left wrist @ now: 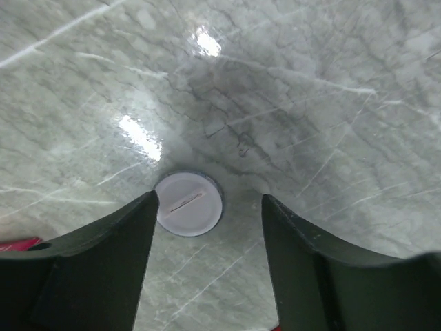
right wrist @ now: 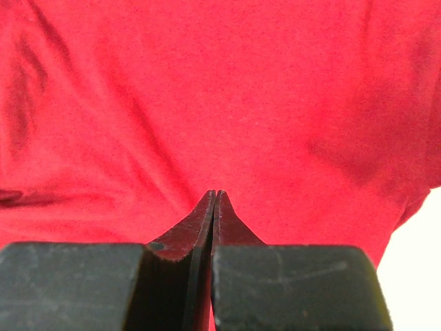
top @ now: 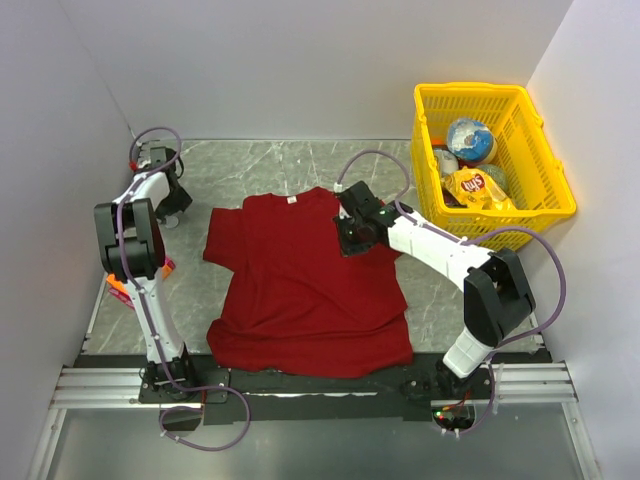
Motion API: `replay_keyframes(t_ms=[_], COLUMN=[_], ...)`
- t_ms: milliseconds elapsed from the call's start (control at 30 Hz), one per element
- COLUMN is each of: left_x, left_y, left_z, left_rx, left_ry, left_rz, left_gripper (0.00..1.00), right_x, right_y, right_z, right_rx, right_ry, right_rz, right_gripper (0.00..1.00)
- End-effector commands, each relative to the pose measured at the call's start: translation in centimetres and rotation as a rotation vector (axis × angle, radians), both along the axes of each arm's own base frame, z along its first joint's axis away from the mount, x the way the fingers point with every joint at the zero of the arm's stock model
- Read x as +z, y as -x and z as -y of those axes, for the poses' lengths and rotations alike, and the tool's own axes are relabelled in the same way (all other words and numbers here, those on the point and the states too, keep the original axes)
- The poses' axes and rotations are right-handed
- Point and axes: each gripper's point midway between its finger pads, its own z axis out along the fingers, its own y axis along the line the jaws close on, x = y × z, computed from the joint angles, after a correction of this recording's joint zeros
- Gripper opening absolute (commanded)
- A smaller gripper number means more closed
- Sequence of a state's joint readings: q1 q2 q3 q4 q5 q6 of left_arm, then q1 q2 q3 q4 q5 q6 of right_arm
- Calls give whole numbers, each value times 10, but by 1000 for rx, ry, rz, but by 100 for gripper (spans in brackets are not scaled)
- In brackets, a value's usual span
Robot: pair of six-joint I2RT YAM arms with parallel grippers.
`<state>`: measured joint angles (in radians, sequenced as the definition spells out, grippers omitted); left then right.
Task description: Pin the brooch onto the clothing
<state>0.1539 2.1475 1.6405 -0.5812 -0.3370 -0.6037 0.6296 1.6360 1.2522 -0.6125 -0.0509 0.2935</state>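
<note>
The brooch (left wrist: pixel 189 204), a small white disc with a thin pin across it, lies flat on the marble table (left wrist: pixel 310 103). My left gripper (left wrist: pixel 209 198) stands open just above it. The disc lies right against the left fingertip and well clear of the right one. The top view shows this gripper (top: pixel 172 210) at the far left, off the shirt's sleeve; the brooch is visible there. The clothing (top: pixel 300 290), a dark-red T-shirt, lies spread in the middle. My right gripper (top: pixel 352 238) is shut, tips together with nothing between them, low over the shirt's right shoulder (right wrist: pixel 207 103).
A yellow basket (top: pixel 548 205) with snack bags and a ball stands at the back right. An orange-and-pink packet (top: pixel 118 286) lies behind the left arm at the table's left edge. White walls close in the left, back and right sides.
</note>
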Motion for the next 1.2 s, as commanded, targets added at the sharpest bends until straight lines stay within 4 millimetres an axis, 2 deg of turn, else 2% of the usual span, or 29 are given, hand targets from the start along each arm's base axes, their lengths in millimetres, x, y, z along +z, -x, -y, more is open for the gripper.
replay_keyframes(t_ms=[0, 133, 167, 267, 467, 667, 767, 800, 933, 967, 1000, 1033, 1067, 1100, 1167], left_x=[-10, -23, -26, -30, -36, -28, -15, -4, 20, 22, 35, 37, 42, 57, 70], left_y=[0, 5, 7, 9, 14, 15, 14, 12, 13, 14, 14, 18, 19, 20, 25], left_z=[2, 3, 3, 6, 12, 24, 38, 42, 67, 80, 84, 87, 101, 106, 115], left_rx=[-18, -18, -22, -33, -47, -81, -124, -137, -203, -238, -251, -253, -281, -294, -294], left_ry=[26, 27, 29, 41, 62, 67, 53, 43, 24, 43, 43, 48, 48, 45, 22], left_rz=[-18, -41, -49, -48, -53, -25, -1, 21, 64, 72, 103, 106, 120, 151, 169], left_gripper=[64, 51, 41, 25, 1, 1, 1, 1, 1, 1, 1, 1, 1, 1, 1], right_x=[0, 3, 4, 2, 1, 6, 14, 17, 35, 38, 40, 45, 48, 51, 56], right_y=[-12, -16, -16, -16, -14, -15, -16, -17, -16, -15, -15, -15, -14, -13, -13], right_z=[8, 10, 9, 7, 4, 1, -2, -4, -12, -14, -15, -16, -18, -21, -23], right_rx=[-16, -18, -16, -10, 0, 16, 30, 39, 77, 88, 96, 103, 110, 123, 129], right_ry=[3, -2, -7, -13, -23, -34, -60, -71, -127, -141, -148, -157, -168, -185, -203], right_rz=[20, 27, 25, 19, 5, 11, 33, 41, 87, 89, 92, 102, 105, 106, 122], right_gripper=[0, 0, 0, 1, 1, 2, 2, 3, 6, 7, 10, 18, 20, 24, 28])
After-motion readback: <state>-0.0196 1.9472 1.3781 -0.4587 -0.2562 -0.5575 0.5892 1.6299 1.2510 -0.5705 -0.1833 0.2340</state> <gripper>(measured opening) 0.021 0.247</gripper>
